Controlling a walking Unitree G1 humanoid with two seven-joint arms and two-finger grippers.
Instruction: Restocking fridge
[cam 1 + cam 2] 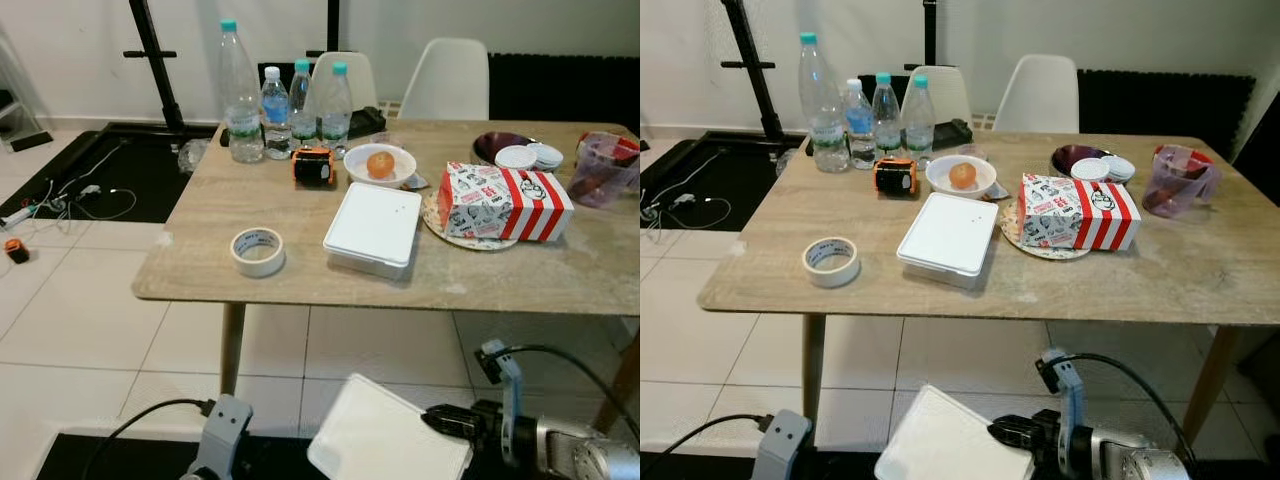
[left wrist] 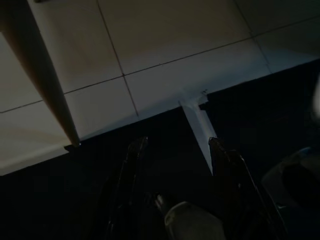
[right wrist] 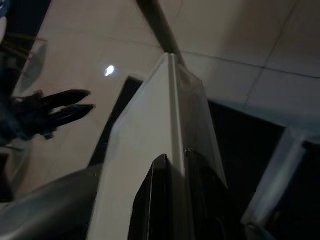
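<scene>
Clamping white lid [image 1: 385,440], right gripper [image 1: 432,418] edge-on.

— Is any writing legible here?

— None clearly. The red-and-white striped box [image 1: 505,203] carries black cartoon-like print, the tape roll [image 1: 258,251] has faint marks on its inner ring, and the water bottles [image 1: 289,104] wear labels, all too small to read.
</scene>
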